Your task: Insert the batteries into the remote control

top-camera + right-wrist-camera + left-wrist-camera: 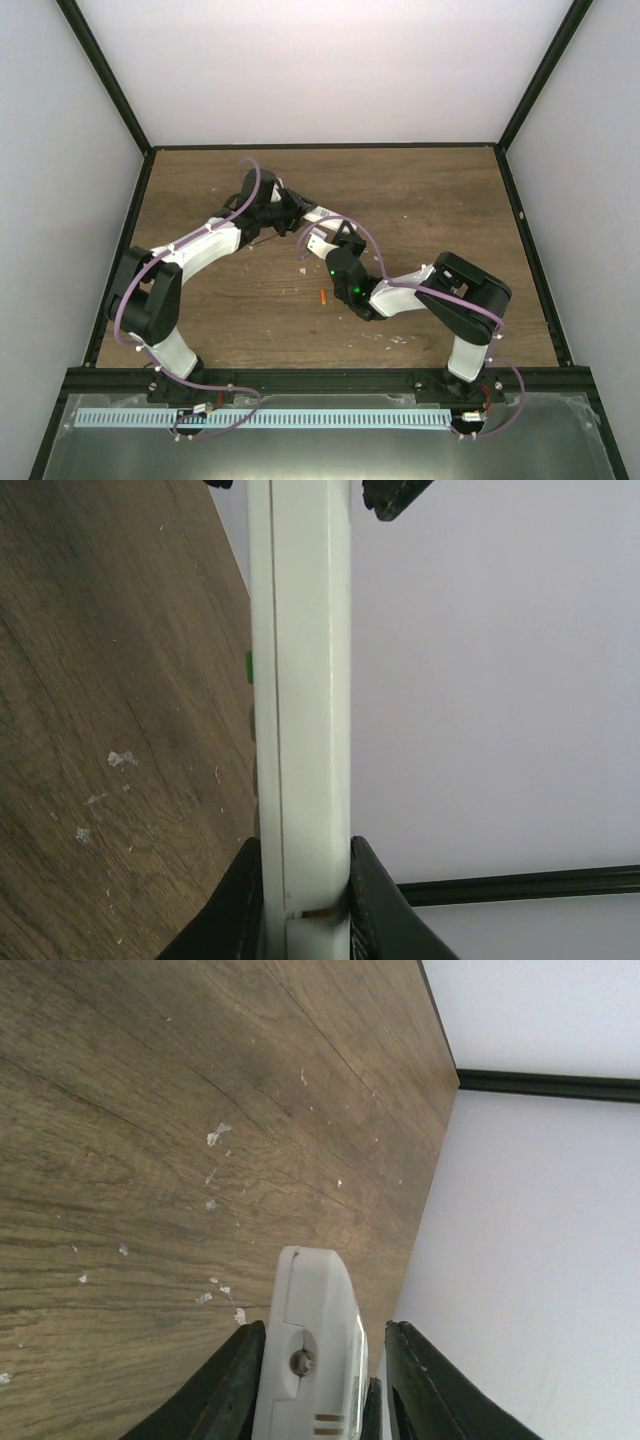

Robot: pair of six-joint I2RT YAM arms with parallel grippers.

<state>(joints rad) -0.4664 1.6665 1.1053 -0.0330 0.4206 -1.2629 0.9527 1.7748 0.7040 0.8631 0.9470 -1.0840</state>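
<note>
While the counter [420, 200] sits under both arms, we've got the remote control [305, 700] edge-on between them, and it looks lifted off the wood. Right claw [305, 905] is clamped on one end. Left claw [325, 1332] brackets the other end; can't tell if it's actually pinching. One orange battery [322, 297] lies on the counter just beside the right claw; second not visible. Our call: firm left hold first, then free the right, bay facing up, pick the battery mid-length, match polarity.
</note>
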